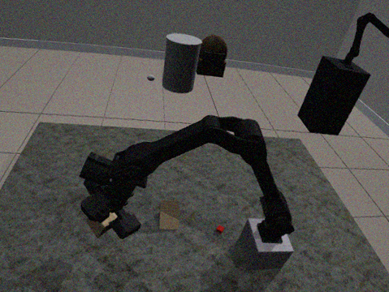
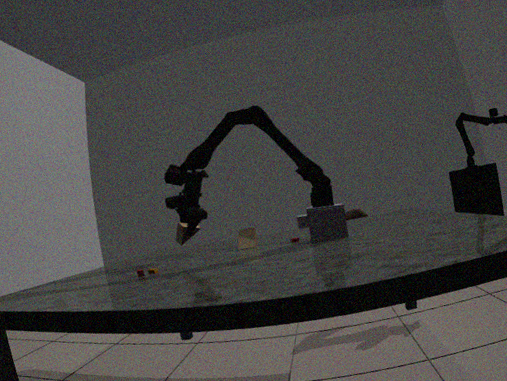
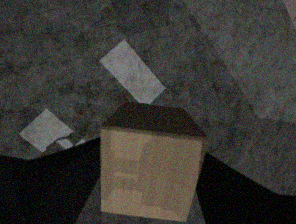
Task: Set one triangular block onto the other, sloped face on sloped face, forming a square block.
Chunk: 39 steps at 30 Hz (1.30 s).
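My gripper (image 1: 110, 221) (image 2: 188, 223) (image 3: 151, 144) is shut on one tan triangular block (image 1: 98, 228) (image 2: 185, 232) (image 3: 150, 167). It holds the block in the air above the left part of the table (image 1: 209, 173) (image 2: 382, 251), with a pointed edge hanging down in the exterior view. The other tan triangular block (image 1: 168, 217) (image 2: 247, 238) rests on the table to the right of the gripper, apart from it. In the wrist view the held block fills the middle between the dark fingers.
A small red cube (image 1: 220, 228) (image 2: 294, 239) lies between the resting block and the arm's grey base pedestal (image 1: 261, 251) (image 2: 323, 223). Two small cubes, one red (image 2: 140, 273) and one yellow (image 2: 153, 271), lie near the table's left edge. A grey cylinder (image 1: 180, 62) and a black box (image 1: 332, 94) stand off the table.
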Tool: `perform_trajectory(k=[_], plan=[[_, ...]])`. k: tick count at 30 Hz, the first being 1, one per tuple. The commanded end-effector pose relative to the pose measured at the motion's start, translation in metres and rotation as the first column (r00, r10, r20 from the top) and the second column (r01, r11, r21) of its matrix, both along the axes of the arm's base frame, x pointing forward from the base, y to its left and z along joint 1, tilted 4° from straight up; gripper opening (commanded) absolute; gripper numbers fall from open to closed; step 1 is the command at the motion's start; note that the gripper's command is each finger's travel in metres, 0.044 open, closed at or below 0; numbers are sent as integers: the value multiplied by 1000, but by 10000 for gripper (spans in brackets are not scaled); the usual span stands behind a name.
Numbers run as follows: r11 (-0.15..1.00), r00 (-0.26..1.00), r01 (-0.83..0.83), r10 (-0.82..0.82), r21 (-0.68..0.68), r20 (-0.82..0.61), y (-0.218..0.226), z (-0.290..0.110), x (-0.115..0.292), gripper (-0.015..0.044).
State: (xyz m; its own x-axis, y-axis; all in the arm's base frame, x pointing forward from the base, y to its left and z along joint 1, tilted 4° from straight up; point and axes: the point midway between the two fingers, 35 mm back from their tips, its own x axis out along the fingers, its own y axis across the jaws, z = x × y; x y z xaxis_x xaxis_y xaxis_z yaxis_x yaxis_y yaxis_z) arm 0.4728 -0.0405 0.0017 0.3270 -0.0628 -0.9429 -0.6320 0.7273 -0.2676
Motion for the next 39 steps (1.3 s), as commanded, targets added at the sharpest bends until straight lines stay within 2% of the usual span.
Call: perform_trajectory(k=[1,13,27,39], plan=[[992,992,-120,119,-24,-49,0,5,4,0],[903,887,-429,414,-29,-205,-1,10,2,0],[696,644,-715,691,62,-328,-1,20,-7,0],[670,614,-738,715,76,-336,-4,30,-18,0]])
